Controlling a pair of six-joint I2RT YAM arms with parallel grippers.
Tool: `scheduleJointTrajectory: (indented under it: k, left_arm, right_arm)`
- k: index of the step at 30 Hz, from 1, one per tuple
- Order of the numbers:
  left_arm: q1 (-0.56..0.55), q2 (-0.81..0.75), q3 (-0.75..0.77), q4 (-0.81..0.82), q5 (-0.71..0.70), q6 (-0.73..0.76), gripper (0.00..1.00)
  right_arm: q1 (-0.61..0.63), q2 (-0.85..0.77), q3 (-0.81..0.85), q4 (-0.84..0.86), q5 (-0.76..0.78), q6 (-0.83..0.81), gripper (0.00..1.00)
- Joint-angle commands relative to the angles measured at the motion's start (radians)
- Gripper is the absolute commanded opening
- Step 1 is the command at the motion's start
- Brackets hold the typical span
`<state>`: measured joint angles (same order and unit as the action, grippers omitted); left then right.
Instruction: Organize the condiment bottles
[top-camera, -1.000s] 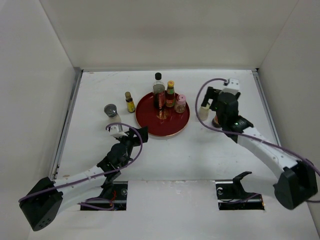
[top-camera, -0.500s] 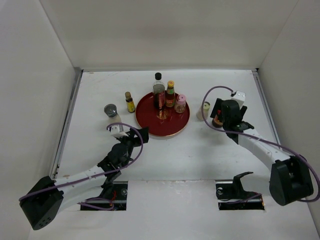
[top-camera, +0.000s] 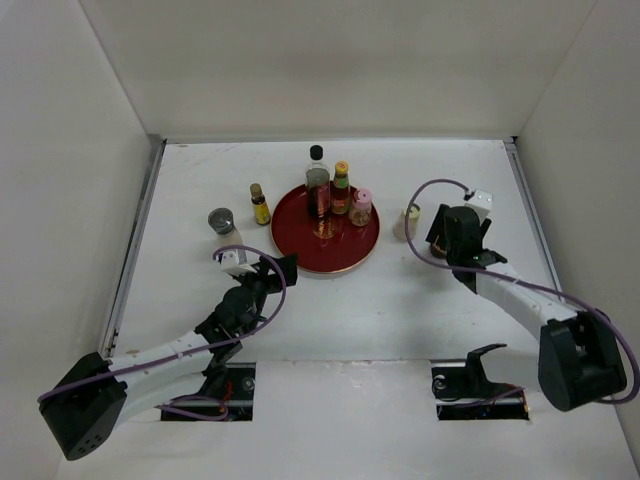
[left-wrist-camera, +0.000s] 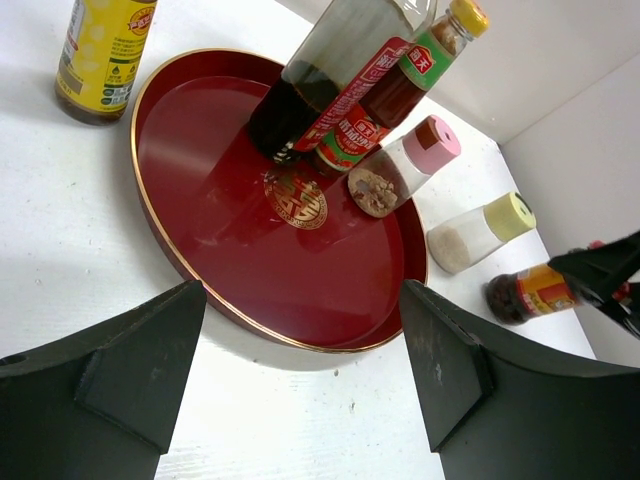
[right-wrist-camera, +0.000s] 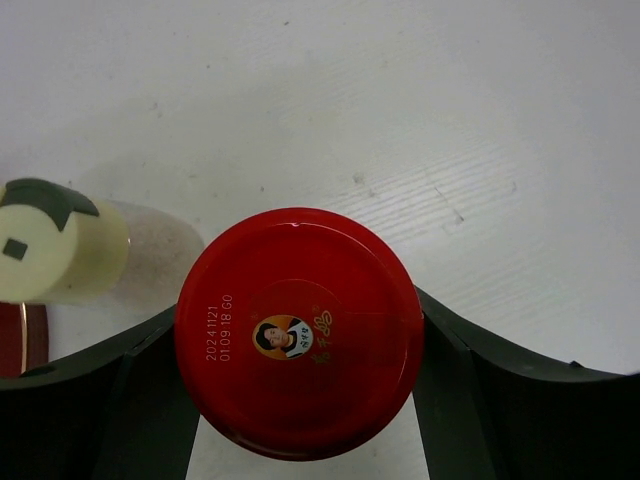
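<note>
Three bottles: black-capped bottle (top-camera: 318, 180), yellow-capped bottle (top-camera: 341, 190), yellow-labelled bottle (top-camera: 260, 205). Two shakers: pink-lidded shaker (top-camera: 361, 206), cream-lidded shaker (top-camera: 409, 218). Two jars: grey-lidded jar (top-camera: 222, 220), red-lidded jar (right-wrist-camera: 298, 330). One red tray (top-camera: 300, 247).

White table (top-camera: 400, 300) with red tray (top-camera: 332, 252), yellow-labelled bottle (top-camera: 260, 205), grey-lidded jar (top-camera: 223, 222), pale-lidded shaker (top-camera: 410, 220), red-lidded jar (right-wrist-camera: 298, 330)

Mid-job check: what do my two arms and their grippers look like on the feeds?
The left arm and right arm match: white links, black joint housings, black base blocks, a purple cable looping along each, a white block at the wrist. The fingers are matte black, flat and angular.
</note>
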<state>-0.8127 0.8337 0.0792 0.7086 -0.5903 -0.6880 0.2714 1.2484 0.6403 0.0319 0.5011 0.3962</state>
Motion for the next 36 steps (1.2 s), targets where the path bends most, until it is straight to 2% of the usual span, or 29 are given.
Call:
scheduleJointTrajectory:
  k: [1,4,7,11,14,20,25,30,36]
  left_arm:
    - [0.002,-0.011,0.004,0.051,0.009,-0.005,0.78]
    - [0.001,-0.007,0.005,0.052,0.009,-0.007,0.78]
    - [-0.003,0.001,0.008,0.052,0.009,-0.007,0.77]
    - [-0.001,-0.013,0.007,0.052,0.001,-0.007,0.77]
    - [0.007,-0.021,0.004,0.043,0.009,-0.007,0.77]
    - [0.010,-0.041,-0.002,0.037,0.004,-0.007,0.77]
    - [0.014,-0.061,-0.009,0.028,0.004,-0.007,0.77]
    - [0.016,-0.050,-0.006,0.031,0.009,-0.007,0.77]
    - [0.017,-0.047,-0.009,0.034,0.009,-0.007,0.78]
  right_arm:
    - [0.050,-0.154,-0.008,0.071,0.085,-0.005,0.56]
    - [0.119,-0.263,0.013,-0.039,0.080,0.006,0.56]
    - [0.234,-0.285,0.061,-0.093,0.074,0.018,0.56]
    - [0.401,-0.183,0.163,-0.076,0.067,0.044,0.55]
    - [0.470,-0.049,0.260,0.015,0.033,0.029,0.56]
    - [0.512,0.239,0.445,0.219,-0.065,-0.043,0.56]
    - [0.512,0.419,0.585,0.250,-0.098,-0.075,0.57]
    - [0.512,0.546,0.674,0.263,-0.101,-0.118,0.58]
    - [0.510,0.612,0.696,0.273,-0.064,-0.134,0.62]
